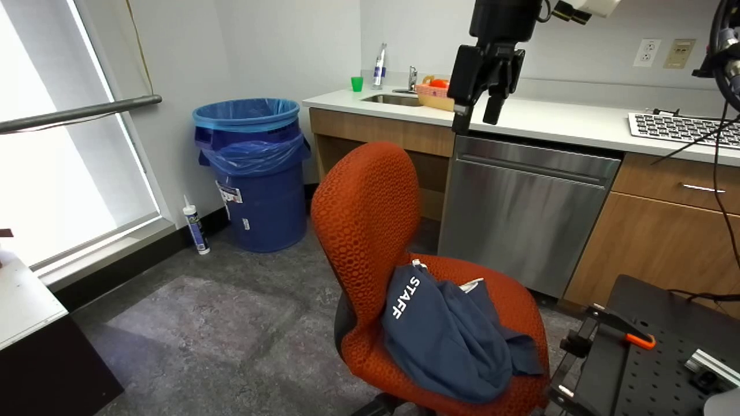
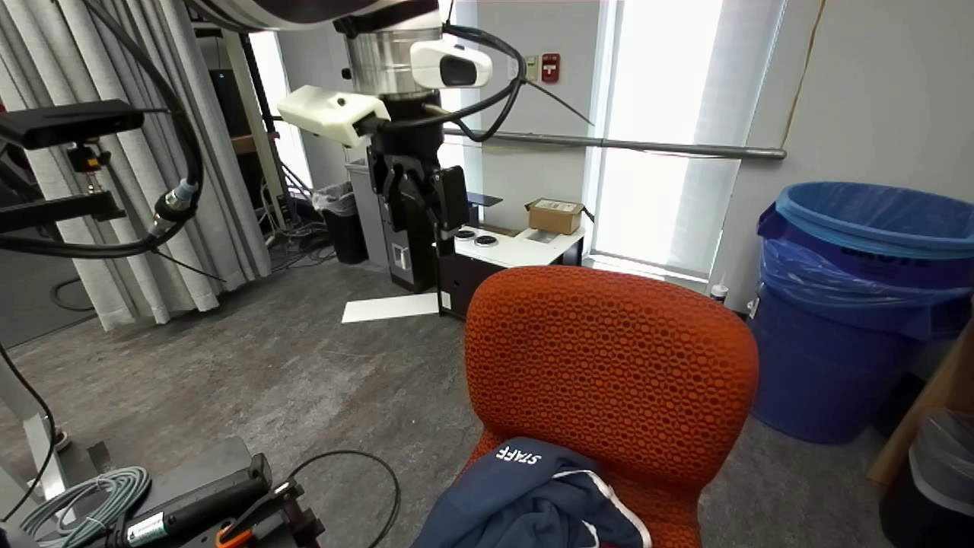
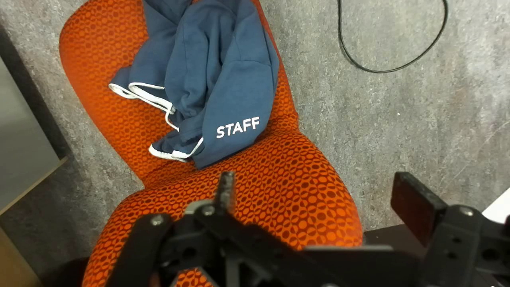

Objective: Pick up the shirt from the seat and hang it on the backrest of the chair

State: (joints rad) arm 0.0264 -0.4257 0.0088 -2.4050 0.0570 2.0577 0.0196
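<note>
The black fingers (image 3: 418, 211) stand wide apart in the wrist view, with nothing held between them. In both exterior views they hang above the top edge of the tall, rounded orange-red fabric backrest (image 2: 609, 373), clear of it. Below, the dark slate-blue, white-lettered cloth shirt (image 1: 445, 341) lies crumpled on the wide orange-red fabric seat (image 1: 511, 300), its "STAFF" part close to the foot of the backrest and a loose end reaching toward the near edge of the black perforated table (image 1: 647, 375). That edge runs just beside the seat; a black tool with an orange end (image 1: 621, 325) lies by it, and a silver slotted bar (image 1: 714, 367) sits farther in.

The step in hand looks to be the approach: the shirt is not yet lifted. The next move should take the fingers over the seat, toward the table's edge, then down to pinch a raised fold. The lift must then clear the backrest's top edge before draping.
</note>
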